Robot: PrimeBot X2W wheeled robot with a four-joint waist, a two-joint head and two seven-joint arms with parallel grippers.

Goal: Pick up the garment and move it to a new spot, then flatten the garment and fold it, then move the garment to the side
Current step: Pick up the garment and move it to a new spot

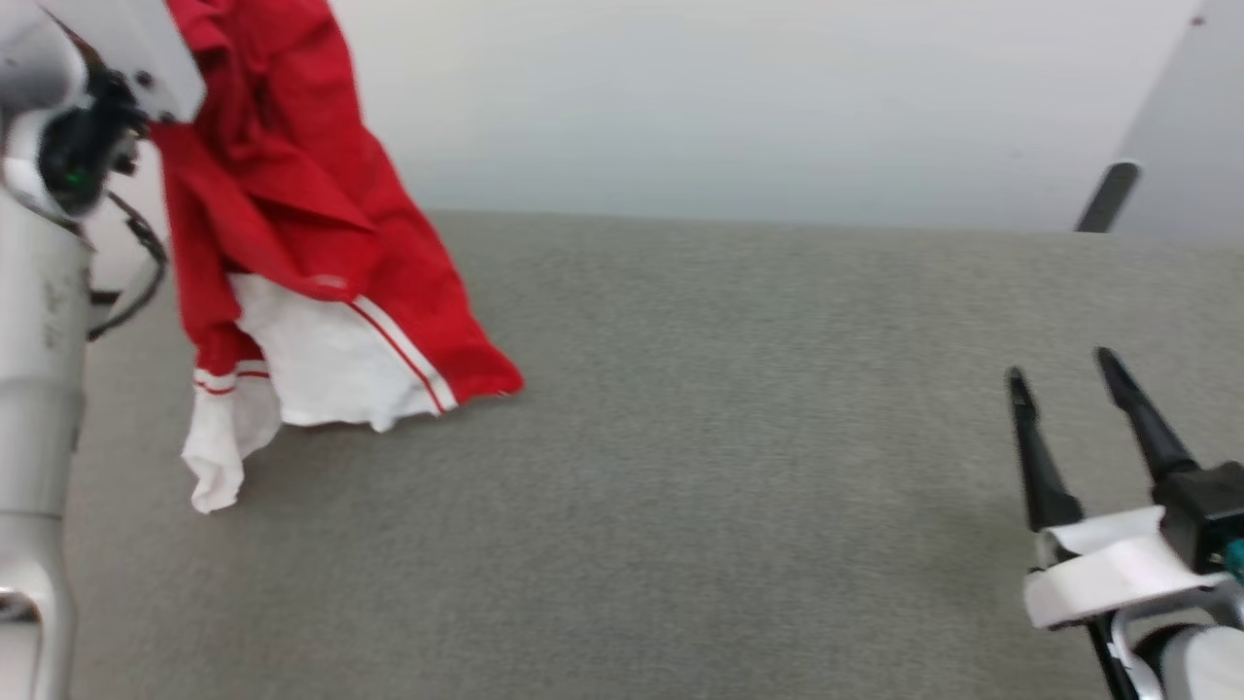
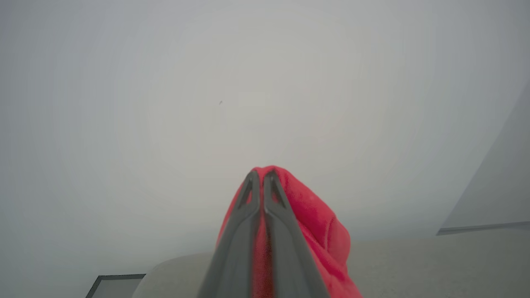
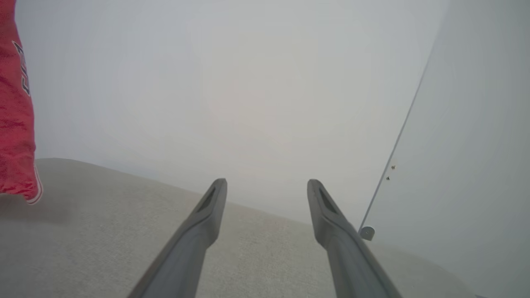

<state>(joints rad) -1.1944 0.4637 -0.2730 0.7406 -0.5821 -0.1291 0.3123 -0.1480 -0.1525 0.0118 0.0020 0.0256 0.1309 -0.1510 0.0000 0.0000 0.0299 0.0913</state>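
The red garment [image 1: 282, 185] hangs bunched from my raised left arm at the head view's upper left, its white sleeve and striped trim dangling down to the grey surface. In the left wrist view my left gripper [image 2: 261, 176] is shut on a fold of the red garment [image 2: 319, 223], which bulges to the right of the fingers. My right gripper [image 1: 1059, 374] stands open and empty low at the right, well apart from the cloth. The right wrist view has my right gripper [image 3: 267, 184] with fingers spread, and the garment's [image 3: 14, 124] red edge with black lettering at far left.
A grey carpeted table [image 1: 729, 437] spreads across the head view, with a pale wall [image 1: 729, 97] behind it. A dark bar [image 1: 1108, 194] leans at the back right by a wall corner.
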